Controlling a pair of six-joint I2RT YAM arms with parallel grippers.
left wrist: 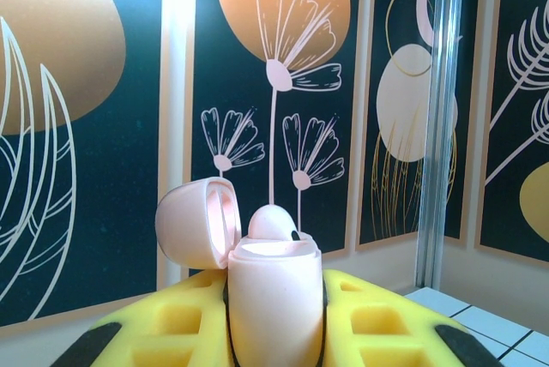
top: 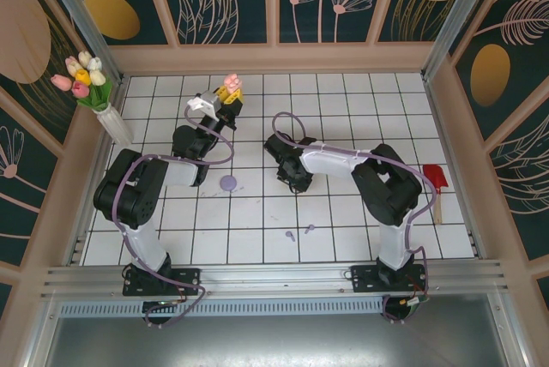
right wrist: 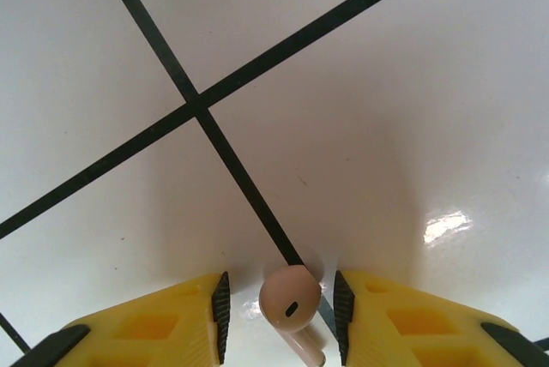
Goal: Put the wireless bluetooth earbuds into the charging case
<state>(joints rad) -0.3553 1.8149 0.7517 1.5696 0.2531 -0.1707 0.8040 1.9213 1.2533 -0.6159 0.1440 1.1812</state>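
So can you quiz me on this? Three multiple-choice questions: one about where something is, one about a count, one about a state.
1. Where is the loose pink earbud?
A) on the table, between the fingers of the right gripper
B) in the vase
C) on the purple case

2. How many purple earbuds lie on the table?
A) none
B) two
C) five

3. The pink case's lid is:
A) shut
B) missing
C) open

Answers: 1 A, it lies on the white tile between the yellow fingers; 2 B, a pair lies together; 3 C, the lid is tipped back.
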